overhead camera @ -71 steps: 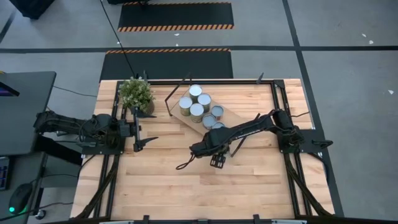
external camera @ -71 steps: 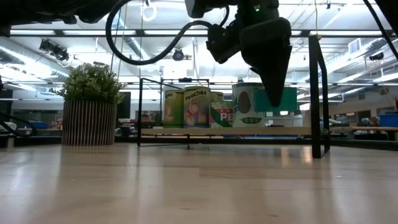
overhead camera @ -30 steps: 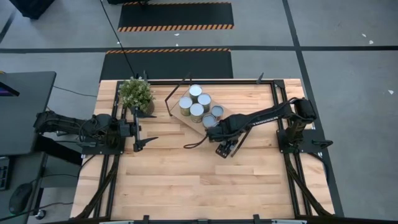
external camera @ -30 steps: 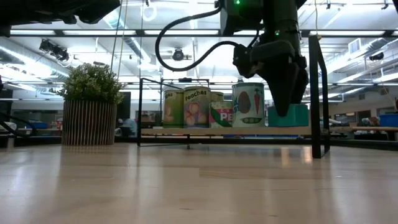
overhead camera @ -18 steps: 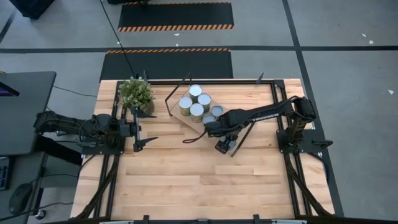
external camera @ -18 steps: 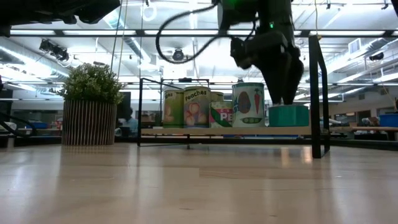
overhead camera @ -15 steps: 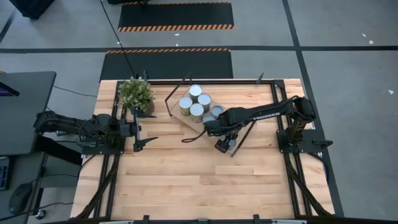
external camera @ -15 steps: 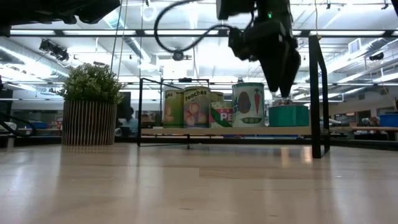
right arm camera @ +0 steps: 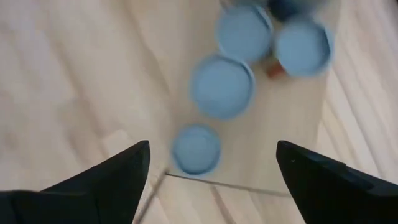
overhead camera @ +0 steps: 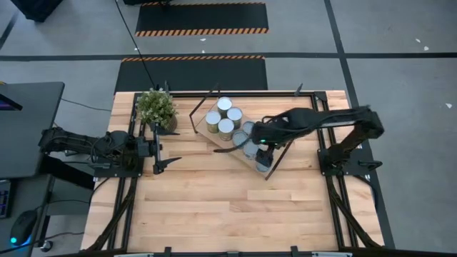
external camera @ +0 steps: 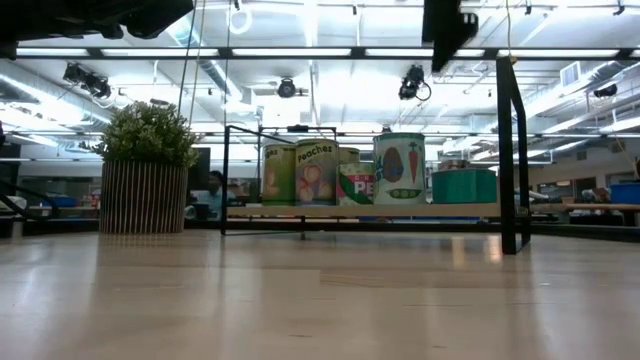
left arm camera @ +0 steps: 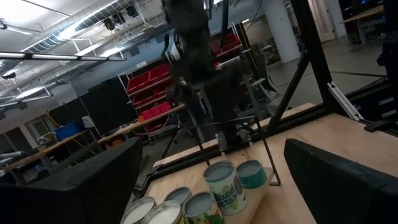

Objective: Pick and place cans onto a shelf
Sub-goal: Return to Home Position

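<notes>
The shelf lies slantwise at the table's far middle, its board seen from above in the right wrist view. Several cans stand upright on it; in the low view, label cans, a taller one and a short teal can at the shelf's end. My right gripper is open and empty, high above the short can; it shows at the top of the low view. My left gripper is open and empty at the table's left.
A potted plant stands at the table's far left, beside the shelf's black end frame. Bare wooden tabletop lies on the near side of the shelf. A person shows in the room behind the table.
My right gripper has risen from just above the short teal can to the top of the low view, shifting a little toward the table's far side. The teal can stays standing on the shelf's end.
</notes>
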Controlling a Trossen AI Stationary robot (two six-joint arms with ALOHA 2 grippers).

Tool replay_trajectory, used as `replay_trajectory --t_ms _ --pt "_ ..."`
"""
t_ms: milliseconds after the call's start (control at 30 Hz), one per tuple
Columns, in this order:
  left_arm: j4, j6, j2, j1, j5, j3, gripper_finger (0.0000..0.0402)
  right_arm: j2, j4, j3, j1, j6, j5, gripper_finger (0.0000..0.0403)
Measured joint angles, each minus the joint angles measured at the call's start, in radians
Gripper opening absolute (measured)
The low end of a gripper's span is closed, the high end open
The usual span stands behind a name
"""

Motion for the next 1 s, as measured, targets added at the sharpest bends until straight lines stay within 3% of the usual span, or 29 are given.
replay_trajectory --t_ms 133,300,400,533,767,1000 --pt "0.001 0.000 0.000 0.000 0.000 0.000 0.0398 -0.096 0.094 0.000 0.077 -0.076 0.014 0.0348" --pt "0.004 0.002 0.000 0.000 0.000 0.000 0.0398 -0.170 0.208 -0.031 0.227 -0.096 0.160 0.0335" --pt "0.009 0.003 0.000 0.000 0.000 0.000 0.0398 -0.219 0.282 -0.116 0.306 -0.068 0.229 0.0324" --pt "0.012 0.003 0.000 0.000 0.000 0.000 0.0398 -0.300 0.449 -0.283 0.368 -0.044 0.238 0.0312" --pt "0.012 0.003 0.000 0.000 0.000 0.000 0.0398 -0.510 0.756 -0.575 0.394 -0.156 0.251 0.0309" --pt "0.036 -0.056 -0.001 0.000 0.000 0.000 0.0398 -0.723 0.947 -0.795 0.329 -0.342 0.271 0.0308"
